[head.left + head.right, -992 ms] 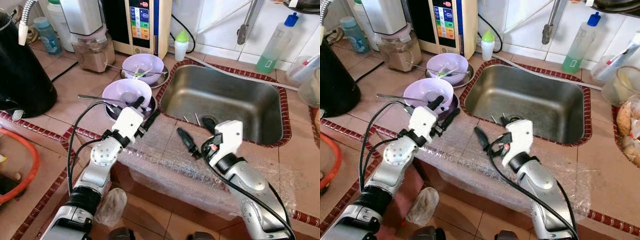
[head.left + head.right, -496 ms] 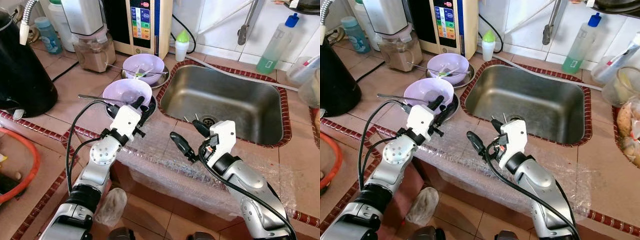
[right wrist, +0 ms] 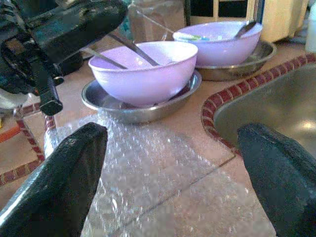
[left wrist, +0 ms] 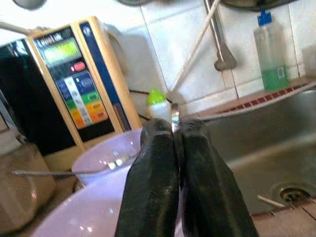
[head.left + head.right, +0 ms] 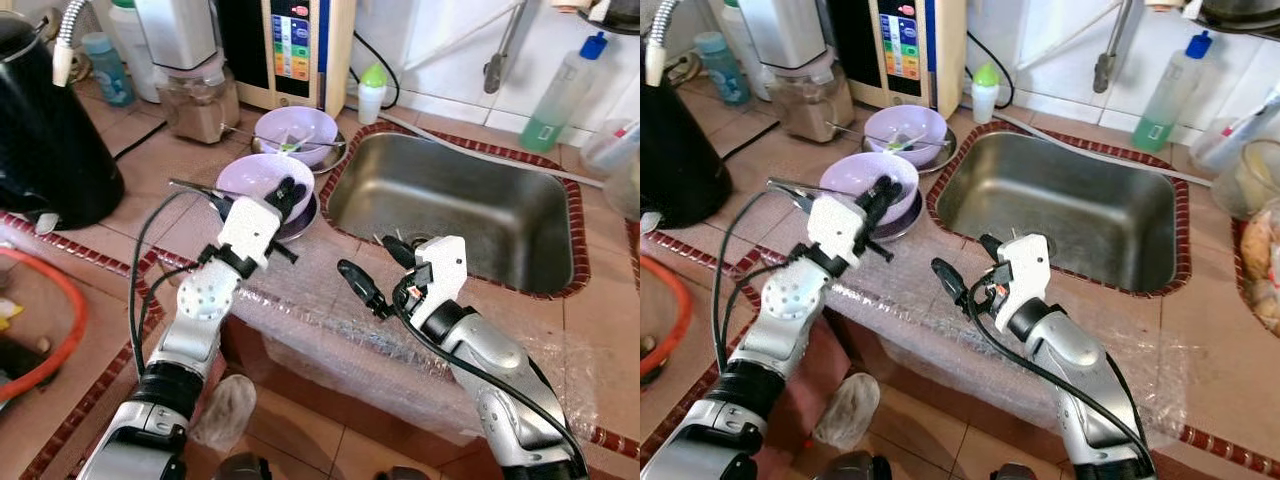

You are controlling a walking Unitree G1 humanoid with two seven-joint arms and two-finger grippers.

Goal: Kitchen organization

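Terracotta tiles cover the counter (image 5: 130, 200) around a steel sink (image 5: 450, 205). Over the last second the left gripper (image 5: 284, 193) has moved up to the rim of the near lilac bowl (image 5: 255, 180), fingers pressed together on what looks like a thin metal utensil (image 4: 175, 118). The right gripper (image 5: 372, 268) has stayed above the bubble wrap (image 5: 330, 320), fingers wide apart, empty. Probably the dishes are next for the sink. On the dispenser (image 4: 79, 94), lettering is too blurred to read.
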